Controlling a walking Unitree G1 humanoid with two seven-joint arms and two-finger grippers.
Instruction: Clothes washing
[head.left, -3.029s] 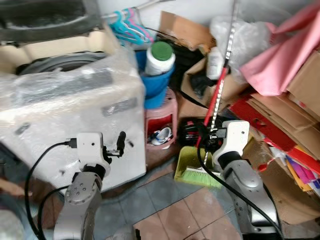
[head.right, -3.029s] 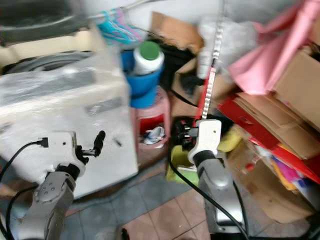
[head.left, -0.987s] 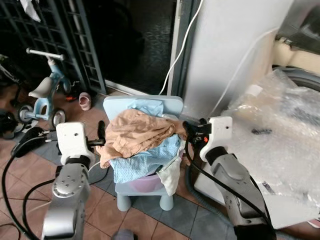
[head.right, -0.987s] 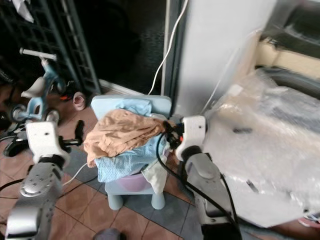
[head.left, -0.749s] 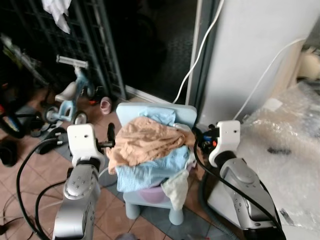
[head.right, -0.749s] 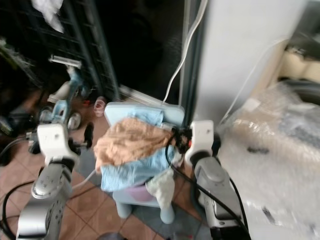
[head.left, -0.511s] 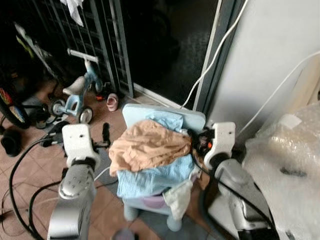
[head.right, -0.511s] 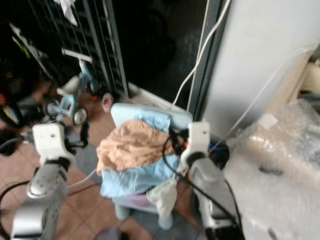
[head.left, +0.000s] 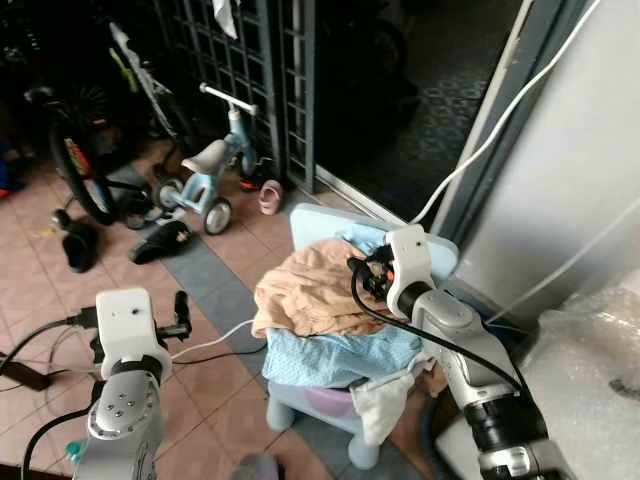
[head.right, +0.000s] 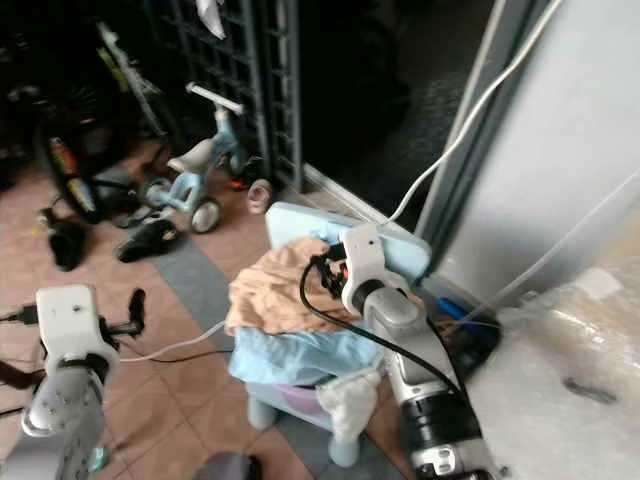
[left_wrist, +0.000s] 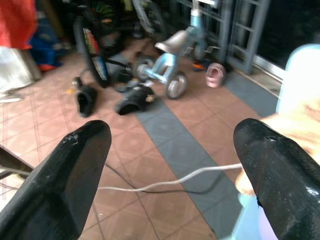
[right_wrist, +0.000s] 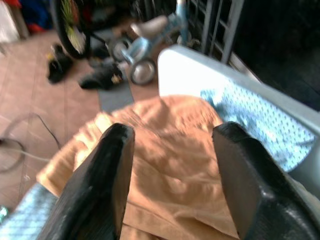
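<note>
Pile of clothes (head.left: 330, 310), tan garment (right_wrist: 170, 170) on top, blue ones under, sits on a small light-blue chair (head.left: 345, 405) by the doorway. Right gripper (right_wrist: 172, 165) spread apart just above the tan garment, gripping nothing. Left gripper (left_wrist: 170, 165) spread wide over the tiled floor (left_wrist: 145, 170), off to the chair's left, with a white cable (left_wrist: 165, 180) below.
</note>
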